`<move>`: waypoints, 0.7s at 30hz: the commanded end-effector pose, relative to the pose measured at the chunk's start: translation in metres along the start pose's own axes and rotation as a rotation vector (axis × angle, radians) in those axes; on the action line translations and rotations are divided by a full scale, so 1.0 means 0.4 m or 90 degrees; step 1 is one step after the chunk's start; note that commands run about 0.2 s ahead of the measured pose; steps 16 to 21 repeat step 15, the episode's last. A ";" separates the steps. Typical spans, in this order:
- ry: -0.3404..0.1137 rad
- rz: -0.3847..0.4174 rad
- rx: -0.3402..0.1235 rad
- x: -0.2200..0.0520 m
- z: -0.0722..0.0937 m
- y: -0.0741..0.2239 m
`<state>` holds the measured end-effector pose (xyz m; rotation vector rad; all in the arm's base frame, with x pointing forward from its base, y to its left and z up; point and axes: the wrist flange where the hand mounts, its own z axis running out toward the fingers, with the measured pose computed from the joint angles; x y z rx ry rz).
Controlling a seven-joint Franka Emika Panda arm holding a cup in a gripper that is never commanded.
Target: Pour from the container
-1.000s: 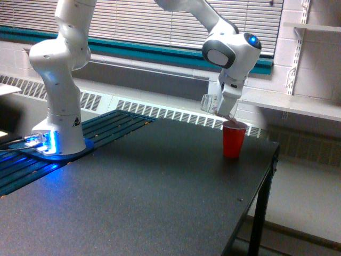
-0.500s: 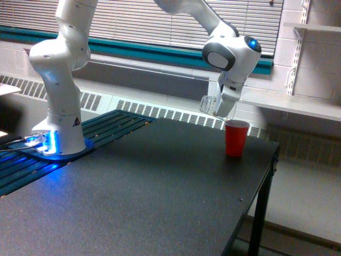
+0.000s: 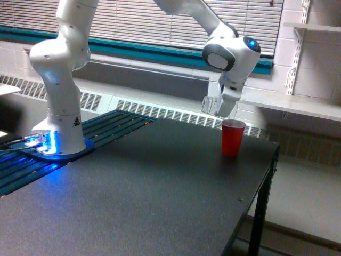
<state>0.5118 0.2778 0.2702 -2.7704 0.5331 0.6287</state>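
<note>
In the exterior view my gripper (image 3: 219, 108) is shut on the small clear container (image 3: 211, 105), held tilted just above and to the left of the red cup (image 3: 232, 137). The container's outline is faint against the radiator behind it, and I cannot make out its contents. The red cup stands upright on the dark table (image 3: 144, 192) near the far right corner. The container's lower edge hangs a little above the red cup's rim without touching it.
The white arm's base (image 3: 59, 133) stands at the exterior view's left on a blue-lit plate. The table's right edge (image 3: 266, 176) drops off just past the red cup. A radiator and a window ledge run behind; a white shelf (image 3: 298, 104) is at the right.
The container has stayed nearly still, at about the same height and tilt. The red cup shifted a little between frames and now stands slightly left of where it was.
</note>
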 end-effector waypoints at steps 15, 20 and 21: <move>0.062 0.004 0.044 -0.061 -0.028 0.023; 0.062 0.004 0.044 -0.061 -0.028 0.023; 0.062 0.004 0.044 -0.061 -0.028 0.023</move>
